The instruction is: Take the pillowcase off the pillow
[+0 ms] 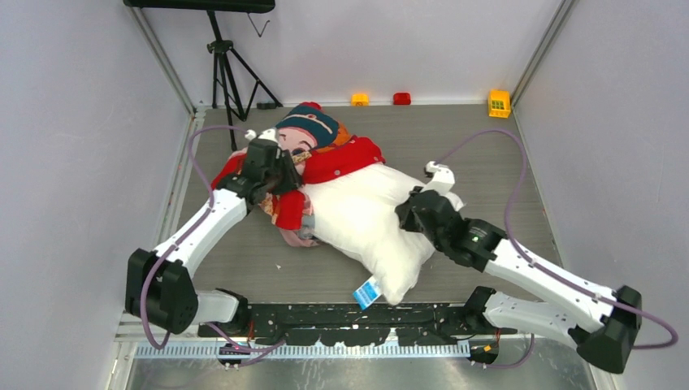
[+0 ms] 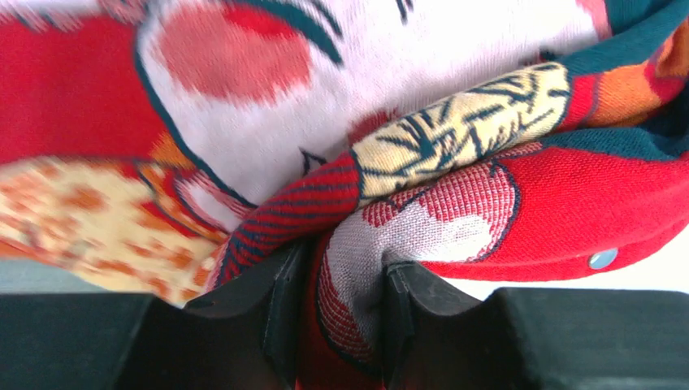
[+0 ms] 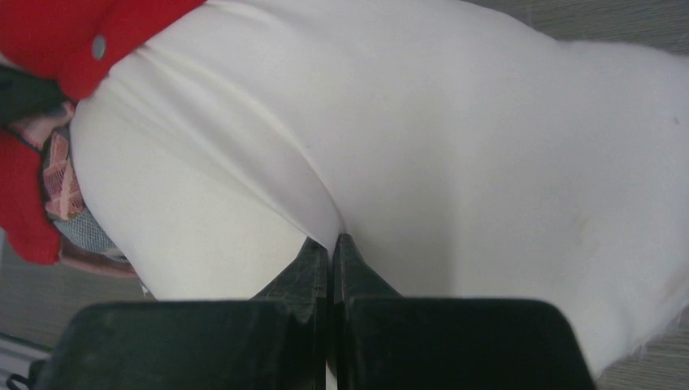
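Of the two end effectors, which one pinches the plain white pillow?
The right end effector, shut on a fold of the plump white pillow; the left end effector instead clamps the red printed fabric pillowcase.

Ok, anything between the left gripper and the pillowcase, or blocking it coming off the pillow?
Nothing visible. The left gripper has a fold of the pillowcase in its grip, and the right gripper pinches the bare pillow. Most of the pillow lies outside the cover; the toy blocks at the far edge sit well apart.
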